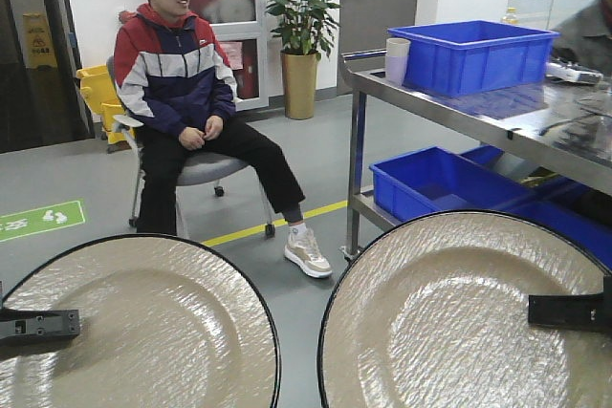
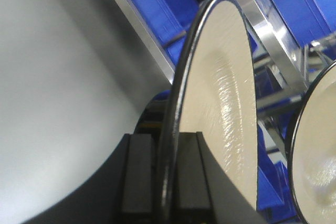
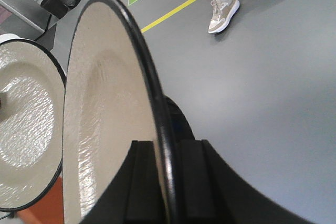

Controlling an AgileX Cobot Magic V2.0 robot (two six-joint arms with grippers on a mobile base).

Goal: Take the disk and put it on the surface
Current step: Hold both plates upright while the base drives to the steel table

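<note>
Left tool (image 2: 165, 177): pinching the rim of the left plate (image 2: 220, 103), up in the air.
Right tool (image 3: 169, 177): pinching the right plate (image 3: 100, 129) the same way.
Surface: not in view (look first).
Do it well: go down slowly, lay each plate flat, then let go.

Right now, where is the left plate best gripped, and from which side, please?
By its thin black rim, edge-on from its outer left side, one finger on each face, as the left pincer has it. The plate is broad and flat, so only the edge fits the jaws.
</note>
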